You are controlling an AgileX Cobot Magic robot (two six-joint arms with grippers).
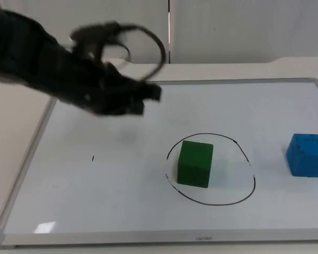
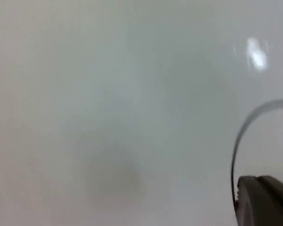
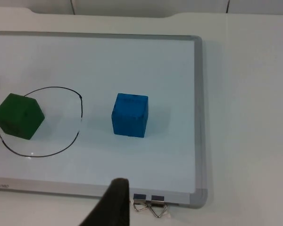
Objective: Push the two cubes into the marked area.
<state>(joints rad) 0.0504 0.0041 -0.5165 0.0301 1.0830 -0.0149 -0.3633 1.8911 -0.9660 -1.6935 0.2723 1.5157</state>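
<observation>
Inside drawn oval, matte green cube, blue cube outside

Two cubes: one green cube, one blue cube; one drawn ring; one whiteboard; two binder clips

Small grey lettering printed on the near frame rail of the whiteboard, too tiny to read for certain in the top view. Same faint marking on the frame in the right wrist view, likewise not legible. No label, number or brand readable on the green cube or the blue cube. Hand-drawn black ring on the board surface, an outline and not a character. Short black pen tick on the board well apart from the ring, no letter or digit to be made out.
</observation>
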